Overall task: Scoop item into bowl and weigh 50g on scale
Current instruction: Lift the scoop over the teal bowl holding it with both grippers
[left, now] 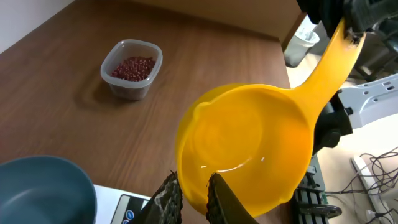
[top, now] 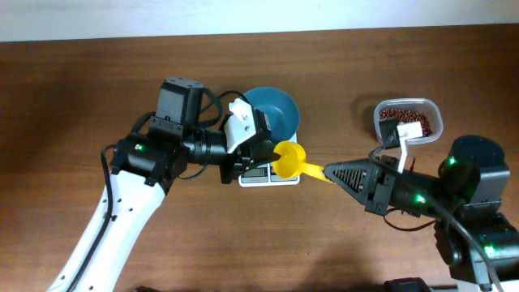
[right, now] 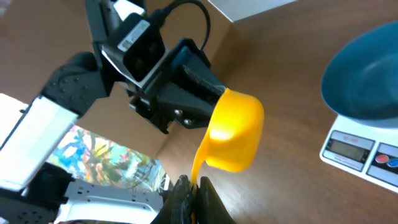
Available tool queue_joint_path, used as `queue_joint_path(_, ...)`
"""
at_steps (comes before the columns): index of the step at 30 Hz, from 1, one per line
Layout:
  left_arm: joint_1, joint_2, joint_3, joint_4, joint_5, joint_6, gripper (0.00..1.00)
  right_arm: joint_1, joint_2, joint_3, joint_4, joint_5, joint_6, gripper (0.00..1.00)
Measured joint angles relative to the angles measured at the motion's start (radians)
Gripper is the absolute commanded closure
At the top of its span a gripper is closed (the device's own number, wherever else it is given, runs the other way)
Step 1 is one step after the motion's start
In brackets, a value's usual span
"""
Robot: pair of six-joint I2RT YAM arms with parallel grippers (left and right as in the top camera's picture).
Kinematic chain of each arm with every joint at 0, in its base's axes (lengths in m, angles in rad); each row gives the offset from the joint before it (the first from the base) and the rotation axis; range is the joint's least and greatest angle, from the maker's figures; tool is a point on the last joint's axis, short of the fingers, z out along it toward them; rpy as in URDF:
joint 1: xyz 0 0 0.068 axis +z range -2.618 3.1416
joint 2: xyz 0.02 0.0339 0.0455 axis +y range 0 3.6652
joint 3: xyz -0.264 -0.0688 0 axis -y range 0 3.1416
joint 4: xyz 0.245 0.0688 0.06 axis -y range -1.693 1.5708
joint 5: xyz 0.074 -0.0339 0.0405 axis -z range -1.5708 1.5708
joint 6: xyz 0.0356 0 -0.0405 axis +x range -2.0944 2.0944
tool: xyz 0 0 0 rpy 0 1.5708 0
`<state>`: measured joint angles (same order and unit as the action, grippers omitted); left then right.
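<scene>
On the desk [top: 243, 243], all positions referenced to the scale [right: 356, 151]. Left arm [top: 138, 162] reaches in from the scale's left, right arm [top: 466, 178] from its right; they meet just over the scale's front right corner. Bowl [top: 274, 109] sits on the scale, no beans visible inside. Clear tub [left: 127, 89] stands well to the right of the scale, slightly behind it, and holds all the beans [left: 132, 67] I can see. Yellow scoop [left: 249, 143] hangs in the air above the scale's front edge, cup empty, handle [top: 315, 169] pointing away from the scale to the right.

Right end effector [right: 189, 185]: clenched on the far end of the handle. Left end effector [left: 193, 183]: fingers [left: 166, 200] straddle the cup's rim wall, one inside, one outside, gap narrow; whether they press the plastic I cannot tell.

Judgement: step in hand is a two-arm regrasp or handover of the scoop; scooping not yet begun, nothing weighed. To do it well: seat the left fingers deep enough over the rim that the smooth, curved wall cannot slip out; confirm that pinch before the right lets go or shifts along the handle; keep the cup level and clear of the bowl, since a knock would shift the bowl and upset the reading.
</scene>
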<state>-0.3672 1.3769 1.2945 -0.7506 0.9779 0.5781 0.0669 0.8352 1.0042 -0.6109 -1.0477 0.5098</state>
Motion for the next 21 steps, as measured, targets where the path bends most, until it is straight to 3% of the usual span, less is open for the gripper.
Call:
queue_joint_path(6,0.000,0.002,0.000,0.021,0.002,0.001,0.75,0.104,0.040,0.000,0.089,0.010,0.010,0.96)
queue_joint_path(8,0.000,0.002,0.000,0.027,-0.003,0.001,0.81,0.144,0.066,0.000,0.108,0.015,0.010,0.96)
queue_joint_path(9,0.003,0.003,0.000,0.029,-0.016,0.002,0.90,0.162,0.080,0.000,0.111,0.030,0.006,0.96)
queue_joint_path(13,0.035,0.006,0.000,0.021,-0.040,0.004,0.99,0.167,0.090,0.000,0.111,0.063,-0.007,0.96)
queue_joint_path(21,0.078,0.006,0.000,-0.001,-0.033,0.001,1.00,0.187,0.113,0.000,0.141,0.082,-0.014,0.92)
